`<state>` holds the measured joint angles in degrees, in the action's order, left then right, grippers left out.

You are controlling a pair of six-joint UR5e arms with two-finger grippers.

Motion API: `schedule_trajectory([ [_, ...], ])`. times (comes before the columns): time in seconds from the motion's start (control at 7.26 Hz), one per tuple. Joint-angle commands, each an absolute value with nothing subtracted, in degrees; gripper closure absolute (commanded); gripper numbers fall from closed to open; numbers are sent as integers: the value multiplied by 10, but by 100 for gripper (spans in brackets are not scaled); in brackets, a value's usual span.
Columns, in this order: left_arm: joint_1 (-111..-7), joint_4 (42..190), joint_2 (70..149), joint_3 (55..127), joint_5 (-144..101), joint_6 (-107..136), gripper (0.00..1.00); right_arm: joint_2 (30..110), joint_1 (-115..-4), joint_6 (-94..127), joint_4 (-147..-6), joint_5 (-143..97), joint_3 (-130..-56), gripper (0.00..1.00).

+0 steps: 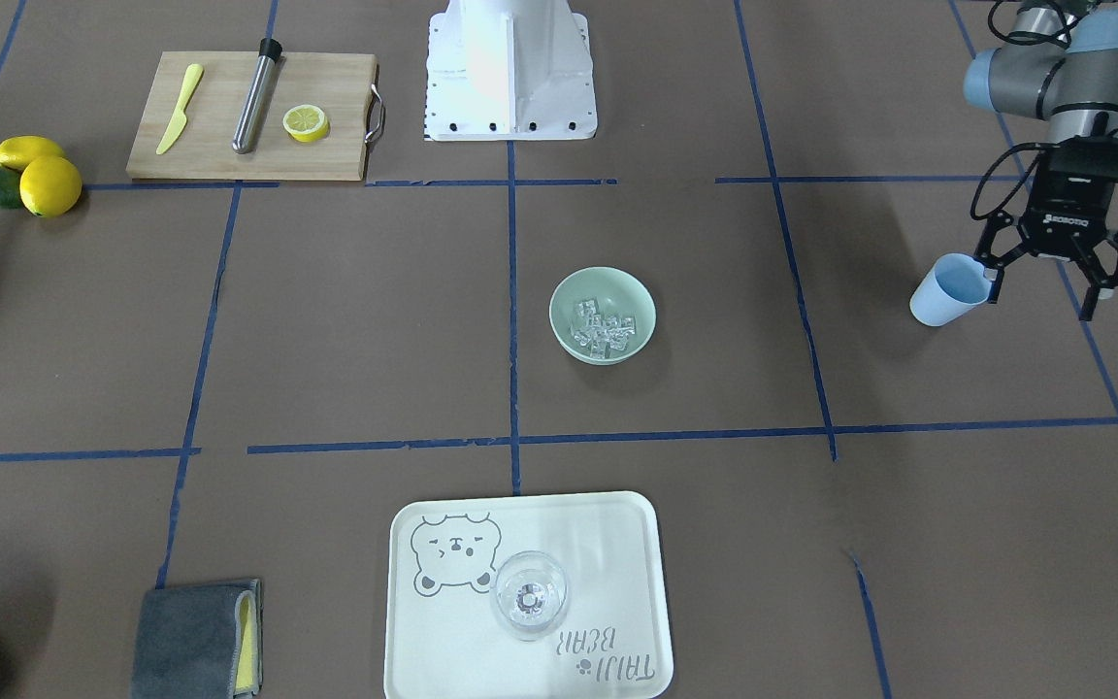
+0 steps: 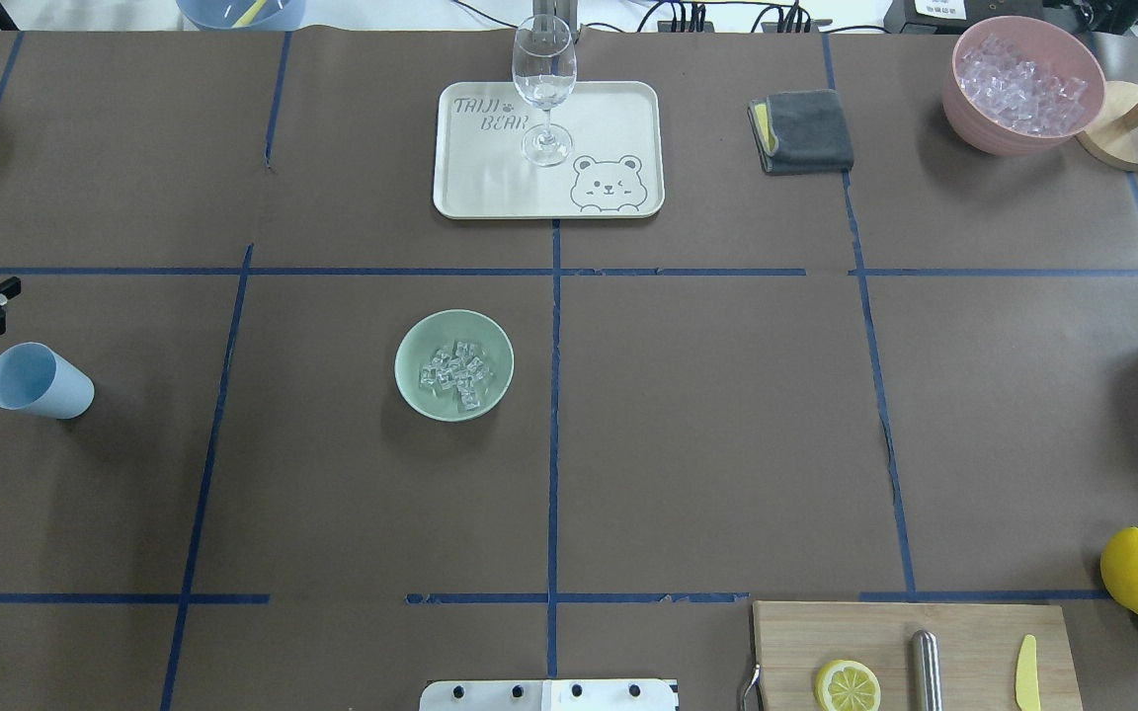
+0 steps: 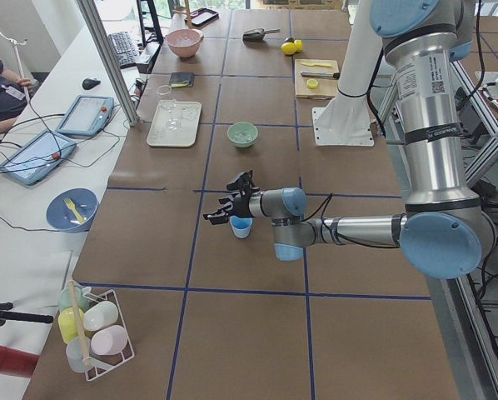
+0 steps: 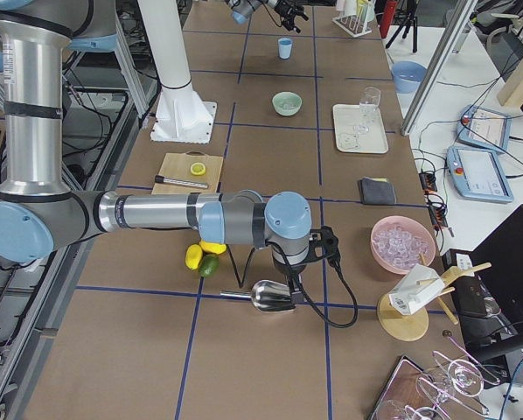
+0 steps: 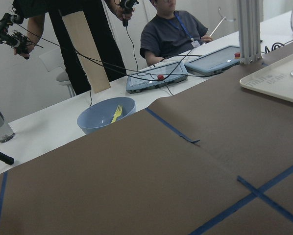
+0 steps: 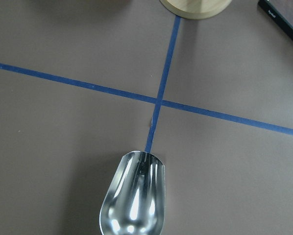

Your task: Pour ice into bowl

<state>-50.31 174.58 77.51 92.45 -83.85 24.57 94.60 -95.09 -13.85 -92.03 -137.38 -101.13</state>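
Observation:
The pale mint-green bowl (image 1: 641,293) stands near the table's middle and holds a small heap of clear ice cubes (image 1: 604,328). Bowl (image 2: 412,346) and ice (image 2: 456,373) also show in the overhead view. The blue cup (image 1: 947,291) stands empty at the table's left end, also seen from overhead (image 2: 38,381). My left gripper (image 1: 1041,301) is open and empty right beside the cup, not holding it. My right gripper (image 4: 294,273) hovers over a metal scoop (image 6: 134,198) near the right end. Its fingers are hidden, so I cannot tell whether it is open or shut.
A white tray (image 2: 618,109) with a clear wine glass (image 2: 544,79) sits at the far side. A pink container of ice (image 2: 1023,84), a wooden stand (image 2: 1127,138) and a grey cloth (image 2: 806,130) are far right. A cutting board (image 1: 219,146) and lemons (image 1: 49,184) lie near the base.

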Motion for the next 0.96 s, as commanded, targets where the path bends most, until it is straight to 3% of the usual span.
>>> schedule_trajectory([
  [0.0,-659,1510,817,981,-1048,198,0,938,-907,-114,-919,-1391,-1068,0],
  [0.28,-738,1343,853,981,-1152,194,0,934,-815,51,-918,-1385,-1145,0],
  [0.55,-798,1205,858,977,-1156,58,0,905,-740,181,-848,-1373,-1149,0],
  [0.83,-908,1007,882,978,-1263,-32,0,826,-661,276,-848,-1352,-1148,0],
])
